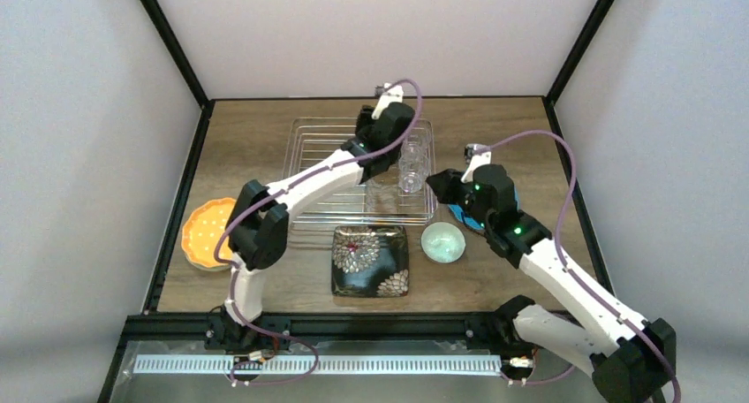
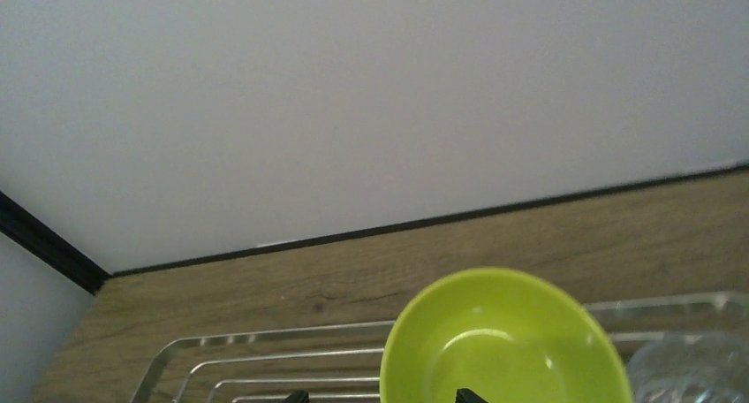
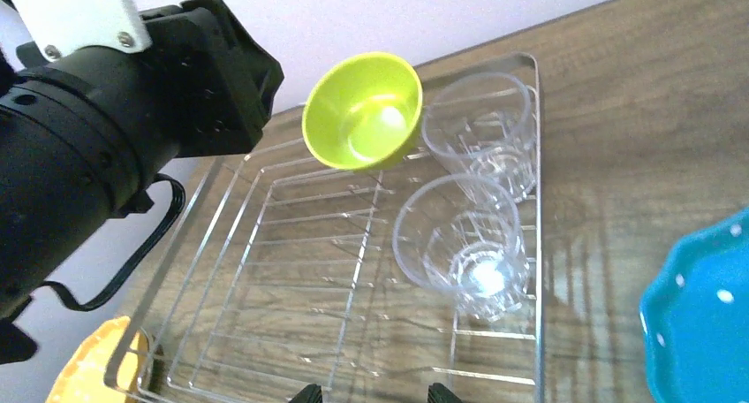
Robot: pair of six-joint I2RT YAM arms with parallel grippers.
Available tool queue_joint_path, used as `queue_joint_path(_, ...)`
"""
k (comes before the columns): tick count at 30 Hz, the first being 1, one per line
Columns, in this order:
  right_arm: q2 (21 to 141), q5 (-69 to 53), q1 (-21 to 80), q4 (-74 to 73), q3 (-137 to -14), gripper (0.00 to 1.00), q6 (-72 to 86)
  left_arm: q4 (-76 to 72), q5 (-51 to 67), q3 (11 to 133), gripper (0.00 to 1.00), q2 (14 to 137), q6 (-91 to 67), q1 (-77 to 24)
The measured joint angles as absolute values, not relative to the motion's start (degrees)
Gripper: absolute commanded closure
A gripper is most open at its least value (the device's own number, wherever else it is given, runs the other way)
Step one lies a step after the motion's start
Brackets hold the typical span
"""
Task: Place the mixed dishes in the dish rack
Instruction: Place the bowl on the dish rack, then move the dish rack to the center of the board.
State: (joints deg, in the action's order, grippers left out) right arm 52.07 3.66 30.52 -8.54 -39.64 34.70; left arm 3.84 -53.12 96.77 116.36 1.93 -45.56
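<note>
"While the left gripper point(image 2: 380, 397) hangs over the dish rack point(image 1: 318, 155), are its jaws together?"

"No, apart. The yellow-green bowl point(image 3: 362, 111) tilts at the rack's far end, just beside a glass cup point(image 3: 477, 125). The right gripper point(image 3: 373, 394) stands apart too, empty."

Your top camera looks down from the near edge over the whole table point(image 1: 265, 138). Your left wrist camera sits close over the yellow-green bowl point(image 2: 503, 341), facing the back wall point(image 2: 353, 111). Your right wrist view shares that bowl and the dish rack point(image 3: 300, 279).
</note>
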Motion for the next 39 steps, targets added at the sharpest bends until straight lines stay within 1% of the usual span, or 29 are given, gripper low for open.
queue_joint_path(6,57.2,3.9,30.5,-11.2,-47.8,0.29,34.0,18.3,-46.8,105.4,0.00,113.1,-11.6,-41.3)
queue_joint_path(12,62.2,4.4,30.5,-12.4,-53.0,0.19,33.0,26.0,-34.9,106.4,0.00,110.3,-23.0,-31.7)
queue_joint_path(16,67.7,4.8,30.4,-12.7,-57.6,0.17,31.4,28.6,-27.5,105.9,0.01,110.3,-27.0,-25.8)
queue_joint_path(21,76.5,3.8,28.1,-12.7,-64.7,0.17,29.6,30.1,-19.9,105.7,0.00,110.3,-28.1,-24.3)
queue_joint_path(29,84.3,-1.6,18.5,-12.1,-69.4,0.17,29.5,30.1,-10.6,104.8,0.00,110.4,-25.4,-24.3)
queue_joint_path(33,89.3,-3.7,17.7,-12.2,-73.6,0.17,28.8,30.2,-7.6,104.0,0.00,110.6,-23.6,-24.3)
queue_joint_path(39,93.3,-6.2,17.8,-12.3,-76.7,0.16,28.4,30.1,-4.8,104.0,0.00,111.9,-21.6,-24.3)
